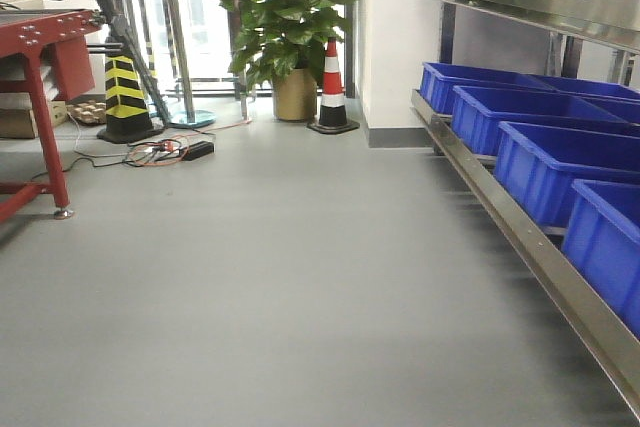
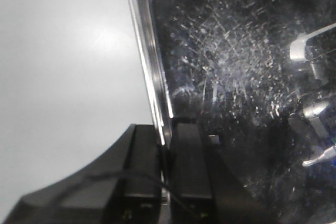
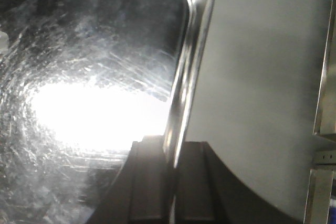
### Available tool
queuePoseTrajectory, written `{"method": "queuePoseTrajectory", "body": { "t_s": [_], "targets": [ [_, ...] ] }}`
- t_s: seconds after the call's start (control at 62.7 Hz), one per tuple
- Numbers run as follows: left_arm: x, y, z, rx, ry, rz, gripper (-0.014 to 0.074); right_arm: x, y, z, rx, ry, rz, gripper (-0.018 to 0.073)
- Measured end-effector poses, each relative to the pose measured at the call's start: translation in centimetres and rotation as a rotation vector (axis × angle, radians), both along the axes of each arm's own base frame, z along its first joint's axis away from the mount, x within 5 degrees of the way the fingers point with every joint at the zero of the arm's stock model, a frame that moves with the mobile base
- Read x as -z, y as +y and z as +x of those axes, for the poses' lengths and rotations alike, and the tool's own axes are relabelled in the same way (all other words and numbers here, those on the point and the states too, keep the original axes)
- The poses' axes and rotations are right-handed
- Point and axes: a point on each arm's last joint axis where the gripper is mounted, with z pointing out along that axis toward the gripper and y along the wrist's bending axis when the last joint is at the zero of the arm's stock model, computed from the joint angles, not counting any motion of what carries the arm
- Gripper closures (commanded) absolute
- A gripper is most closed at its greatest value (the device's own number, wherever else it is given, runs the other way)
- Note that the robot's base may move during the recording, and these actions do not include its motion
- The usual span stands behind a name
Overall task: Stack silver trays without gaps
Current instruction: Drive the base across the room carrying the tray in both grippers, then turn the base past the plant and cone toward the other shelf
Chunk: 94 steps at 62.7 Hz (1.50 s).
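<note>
A silver tray (image 2: 231, 66) with a scratched shiny bottom fills the right of the left wrist view. My left gripper (image 2: 165, 140) is shut on its left rim (image 2: 149, 72), one black finger on each side. In the right wrist view the same kind of silver tray (image 3: 89, 77) fills the left, with a bright glare on its bottom. My right gripper (image 3: 173, 153) is shut on its right rim (image 3: 191, 51). The tray hangs above grey floor (image 2: 63, 66). No tray and no gripper shows in the front view.
Blue bins (image 1: 545, 162) stand on a low shelf with a brushed-steel rail (image 1: 530, 247) along the right. A red frame (image 1: 45, 67), a striped post (image 1: 125, 92), a traffic cone (image 1: 332, 87), a plant (image 1: 295, 17) and floor cables (image 1: 165, 152) stand at the back left.
</note>
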Motion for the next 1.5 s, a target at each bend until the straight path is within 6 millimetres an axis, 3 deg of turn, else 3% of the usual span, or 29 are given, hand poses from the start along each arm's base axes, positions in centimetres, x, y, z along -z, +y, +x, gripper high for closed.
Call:
{"method": "queuePoseTrajectory", "body": {
  "t_s": [1.499],
  "targets": [
    [0.01, -0.08, -0.05, 0.004, 0.005, -0.008, 0.0638, -0.01, -0.02, 0.02, 0.001, -0.002, -0.002, 0.0501]
  ]
}}
